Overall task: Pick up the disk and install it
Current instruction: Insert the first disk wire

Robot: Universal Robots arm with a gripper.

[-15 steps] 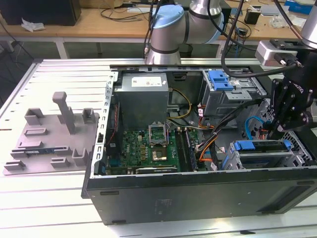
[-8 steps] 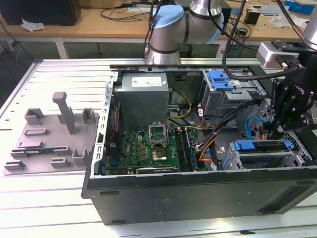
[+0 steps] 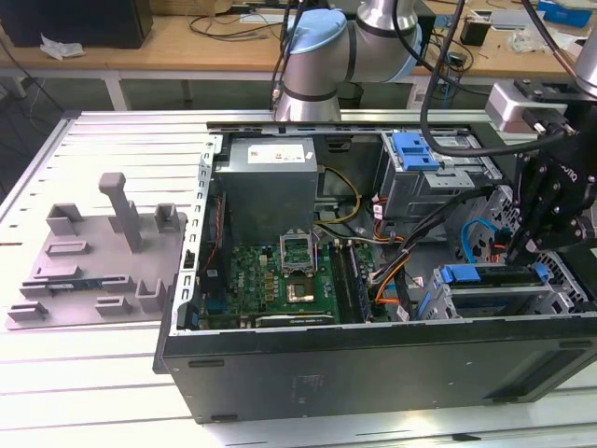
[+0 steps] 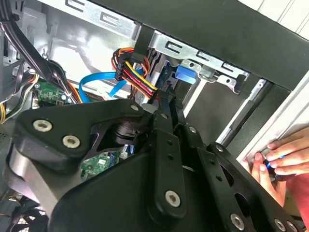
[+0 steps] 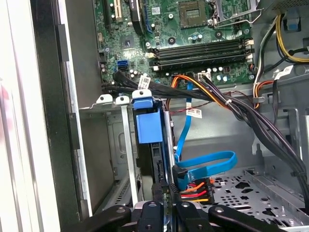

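The disk [image 5: 155, 159] stands on edge in the drive cage at the case's front corner, with its blue carrier frame [image 5: 147, 126] at the end nearest the motherboard. In the exterior view the disk [image 3: 499, 277] lies in the bay at the right, its blue frame [image 3: 464, 274] showing. My gripper [image 5: 164, 195] is shut on the disk's rear edge, its black fingers [image 5: 156, 191] close on either side. In the second wrist view the fingers [image 4: 170, 108] reach to the disk's blue frame [image 4: 185, 74]. In the exterior view the gripper [image 3: 513, 250] hangs over the bay.
A blue data cable [image 5: 207, 162] and a red, yellow and black power plug [image 5: 195, 189] hang beside the disk. Black cable bundles [image 5: 231, 104] cross above the cage. A person's hands hold a small thing beyond the case's outer edge. A grey power-supply box [image 3: 270, 182] and a motherboard [image 3: 280, 280] fill the case.
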